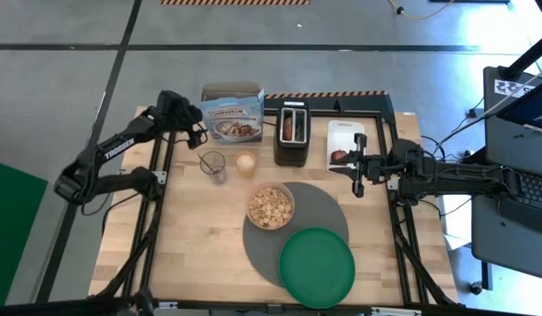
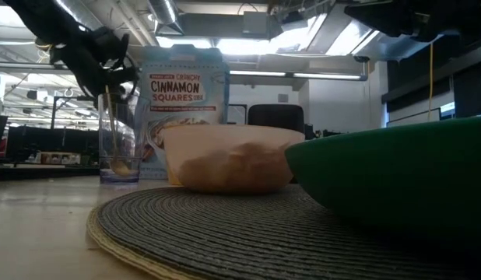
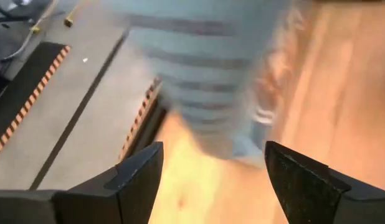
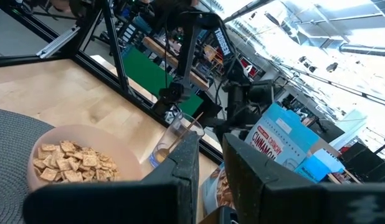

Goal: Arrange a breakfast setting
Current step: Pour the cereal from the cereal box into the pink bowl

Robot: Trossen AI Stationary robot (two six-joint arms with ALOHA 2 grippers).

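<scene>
A pinkish bowl [image 1: 270, 207] of cereal squares rests on the round grey placemat [image 1: 328, 206]. The green plate [image 1: 317, 266] lies on the mat's near edge. A small red apple [image 1: 339, 156] lies on the white tray [image 1: 345, 130]. A spoon [image 2: 109, 117] stands in a clear glass [image 1: 213, 165]. I cannot make out the bagel for certain. My left gripper [image 1: 198, 132] is open and empty beside the cereal box [image 1: 232, 116], above the glass. My right gripper [image 1: 352, 172] is nearly closed and empty at the tray's near end, pointing toward the table's left edge.
A black toaster [image 1: 291, 132] stands between the box and the tray, with something brown in one slot. A small tan round thing [image 1: 245, 163] stands right of the glass. Bare wood lies on the table's left half [image 1: 183, 237].
</scene>
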